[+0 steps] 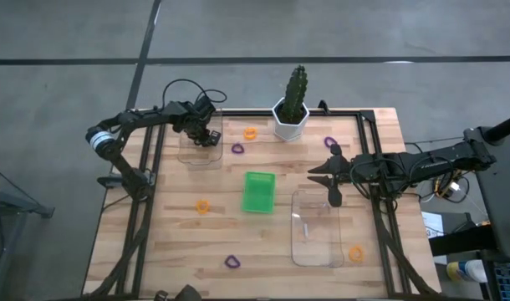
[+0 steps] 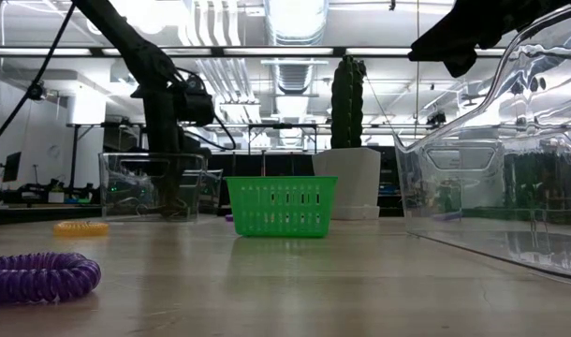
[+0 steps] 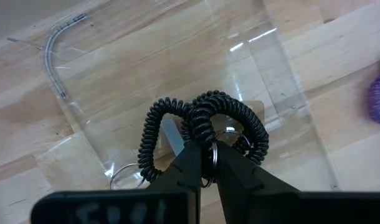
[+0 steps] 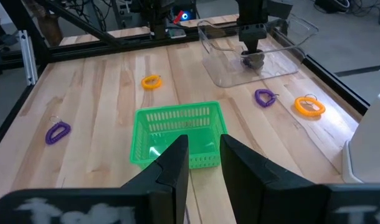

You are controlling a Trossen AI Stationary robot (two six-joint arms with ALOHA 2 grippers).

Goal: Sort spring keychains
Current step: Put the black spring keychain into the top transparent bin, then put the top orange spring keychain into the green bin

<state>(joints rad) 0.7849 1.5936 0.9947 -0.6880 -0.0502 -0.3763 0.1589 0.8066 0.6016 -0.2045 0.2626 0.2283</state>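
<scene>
While overhead hides it, left gripper pinches black keychains; right gripper gapes.

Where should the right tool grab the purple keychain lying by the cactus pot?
Probably pinch one side of the coil of the purple keychain, coming straight down from above: it lies flat on bare wood, an open loop clear of the cactus pot.

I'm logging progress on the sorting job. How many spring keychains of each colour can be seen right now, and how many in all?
Orange keychains: 3
Purple keychains: 3
Black keychains: 1 for certain, gripped by the left tool over a clear tray; its overlapping coils could be more than one.
Total: 7 visible
</scene>
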